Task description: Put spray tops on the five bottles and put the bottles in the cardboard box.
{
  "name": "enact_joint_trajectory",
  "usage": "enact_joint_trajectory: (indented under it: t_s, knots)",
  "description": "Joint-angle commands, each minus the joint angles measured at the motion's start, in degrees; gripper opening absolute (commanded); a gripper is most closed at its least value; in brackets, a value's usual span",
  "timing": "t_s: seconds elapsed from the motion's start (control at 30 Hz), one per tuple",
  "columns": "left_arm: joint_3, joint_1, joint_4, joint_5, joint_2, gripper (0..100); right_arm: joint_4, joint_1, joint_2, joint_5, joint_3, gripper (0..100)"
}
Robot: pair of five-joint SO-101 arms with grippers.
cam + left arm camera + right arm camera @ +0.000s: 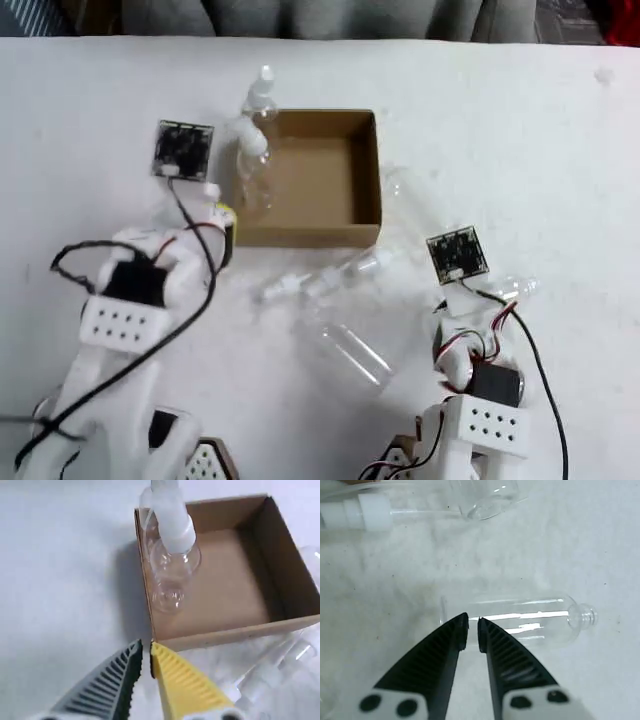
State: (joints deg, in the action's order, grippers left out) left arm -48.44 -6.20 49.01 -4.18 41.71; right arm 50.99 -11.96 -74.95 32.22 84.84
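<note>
Right gripper (470,636), jaws nearly closed and empty, hovers by the uncapped clear plastic bottle (520,617), which lies crosswise just beyond its tips

Seen from above, the left arm (125,300) stretches forward and angles inward. The left gripper (146,649) has one grey finger and one yellow, drawn together to a sliver of a gap and holding nothing. Beside it, the right arm (478,385) reaches less far. The right gripper (472,625), with both fingers black, is likewise closed and empty.
</note>
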Motion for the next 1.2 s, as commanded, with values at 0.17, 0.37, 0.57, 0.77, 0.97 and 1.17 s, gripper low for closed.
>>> enact_joint_trajectory:
  t_s: [0.17, 0.37, 0.57, 0.77, 0.97, 1.17]
  knots:
    - [13.45, -4.26, -7.3, -4.22, -21.23, 2, -0.13, -0.48, -0.04, 0.7, 1.05, 1.7]
    - [20.22, -4.18, -11.96, -6.59, -34.07, 2, -0.13, -0.48, -0.04, 1.14, 1.05, 1.7]
    - [20.84, -4.09, -18.99, -7.91, -39.96, 2, -0.13, -0.48, -0.04, 2.73, 1.14, 1.7]
    - [20.84, -3.91, -19.6, -7.82, -40.4, 2, -0.13, -0.48, -0.04, 2.81, 1.14, 1.7]
    - [20.66, -4.09, -19.52, -7.82, -40.66, 2, -0.04, -0.48, -0.04, 2.9, 1.14, 1.7]
    - [21.63, -4.53, -20.75, -8.09, -47.52, 2, -0.04, -0.48, -0.04, 2.9, 1.14, 1.7]
